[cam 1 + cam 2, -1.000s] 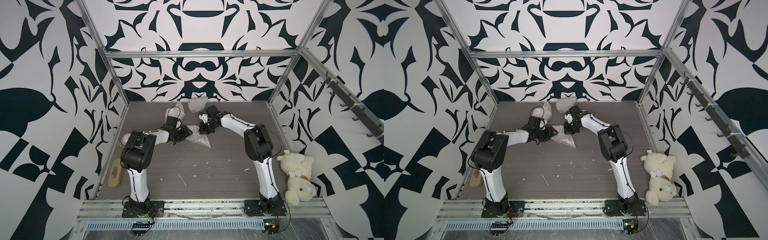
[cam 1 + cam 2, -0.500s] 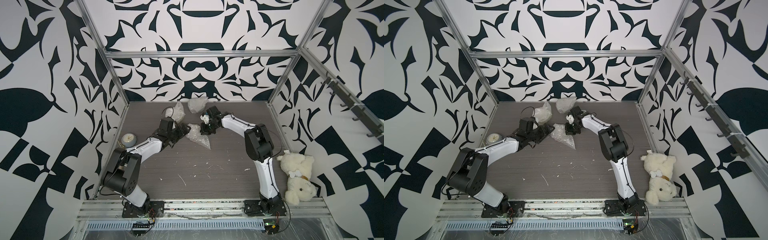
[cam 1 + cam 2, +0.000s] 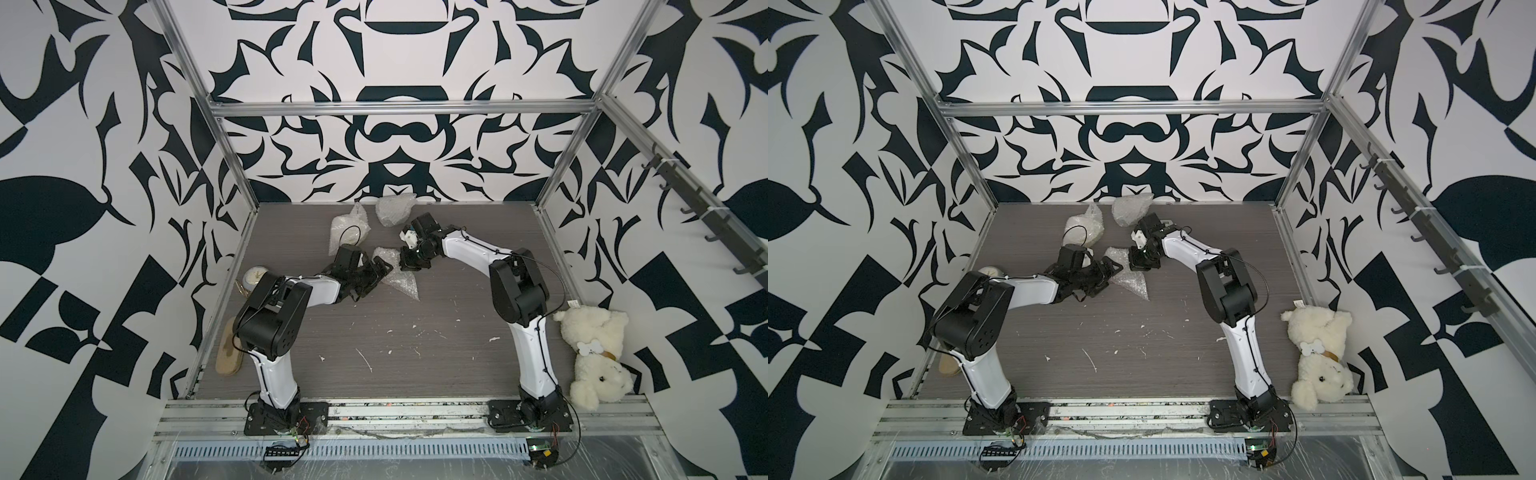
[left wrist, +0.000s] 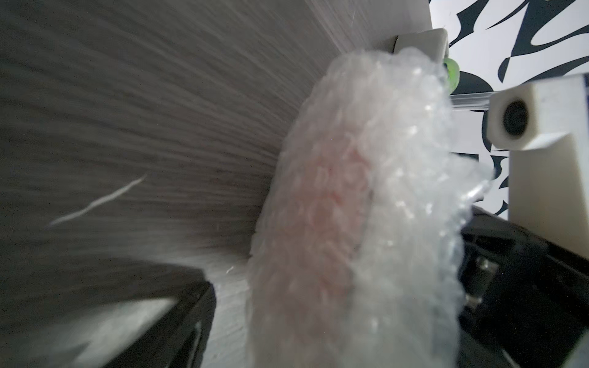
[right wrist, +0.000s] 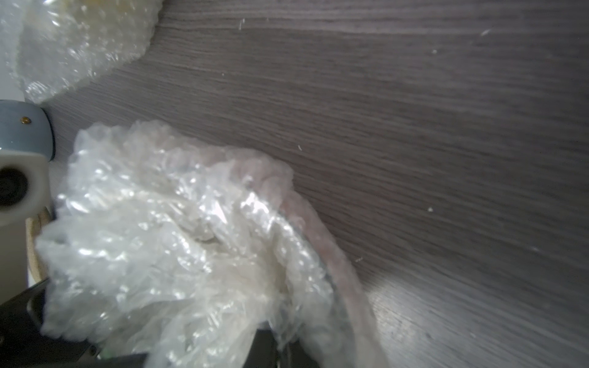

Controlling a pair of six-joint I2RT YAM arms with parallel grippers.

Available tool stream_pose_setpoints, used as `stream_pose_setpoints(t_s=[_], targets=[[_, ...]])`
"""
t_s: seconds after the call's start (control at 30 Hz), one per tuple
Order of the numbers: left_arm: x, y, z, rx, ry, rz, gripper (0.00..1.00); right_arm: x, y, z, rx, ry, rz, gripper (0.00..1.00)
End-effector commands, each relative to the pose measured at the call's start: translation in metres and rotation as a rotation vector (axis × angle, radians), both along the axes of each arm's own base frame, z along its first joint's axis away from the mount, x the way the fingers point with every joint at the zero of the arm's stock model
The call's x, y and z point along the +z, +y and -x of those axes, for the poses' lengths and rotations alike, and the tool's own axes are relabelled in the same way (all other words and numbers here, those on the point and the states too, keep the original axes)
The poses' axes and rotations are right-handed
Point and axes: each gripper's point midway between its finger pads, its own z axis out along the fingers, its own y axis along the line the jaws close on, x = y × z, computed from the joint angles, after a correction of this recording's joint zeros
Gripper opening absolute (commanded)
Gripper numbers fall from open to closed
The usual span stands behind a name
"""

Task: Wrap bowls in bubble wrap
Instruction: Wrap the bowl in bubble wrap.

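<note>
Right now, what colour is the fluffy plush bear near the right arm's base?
Cream white; the fluffy plush bear shows best in a top view.

Both arms reach forward, elbows bent; left gripper (image 3: 379, 275) jaws spread wide, right gripper (image 3: 409, 266) clamped tight, angled downward

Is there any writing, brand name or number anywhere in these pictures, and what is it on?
No text can be read anywhere.
The bone-shaped tag on the teddy bear: too small to tell whether anything is printed.
The back wall: abstract black shapes, no letters.
The bubble wrap: no label visible.
</note>
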Motion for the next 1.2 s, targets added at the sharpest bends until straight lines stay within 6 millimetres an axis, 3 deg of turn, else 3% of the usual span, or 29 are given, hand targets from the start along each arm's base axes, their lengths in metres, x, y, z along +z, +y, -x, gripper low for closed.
stream_pose_setpoints(t_s=[0.0, 0.13, 0.4, 0.73, 0.87, 0.97, 1.07, 1.17], targets=[[-0.009, -0.002, -0.013, -0.009, -0.008, -0.017, 0.89, 0.019, 0.003, 0.010, 0.005, -0.013, -0.010, 0.08], [-0.023, 0.007, -0.018, 0.010, 0.011, -0.037, 0.80, 0.034, 0.005, 0.012, 0.011, -0.034, -0.039, 0.09], [-0.036, 0.018, -0.016, 0.014, 0.017, -0.071, 0.76, 0.076, -0.008, 0.000, -0.026, -0.104, -0.090, 0.10], [-0.035, 0.014, -0.017, -0.002, 0.007, -0.055, 0.73, 0.084, -0.031, -0.012, -0.057, -0.130, -0.050, 0.18], [-0.033, 0.014, -0.018, -0.004, 0.005, -0.057, 0.73, 0.104, -0.029, -0.006, -0.009, -0.162, -0.070, 0.27], [-0.032, 0.013, -0.018, -0.007, 0.002, -0.054, 0.72, 0.122, -0.029, 0.000, 0.022, -0.197, -0.083, 0.29], [-0.031, 0.012, -0.018, -0.010, 0.001, -0.055, 0.72, 0.138, -0.015, 0.014, 0.091, -0.217, -0.115, 0.29], [-0.032, 0.012, -0.018, -0.014, 0.002, -0.057, 0.72, 0.135, 0.002, 0.028, 0.145, -0.193, -0.107, 0.25]])
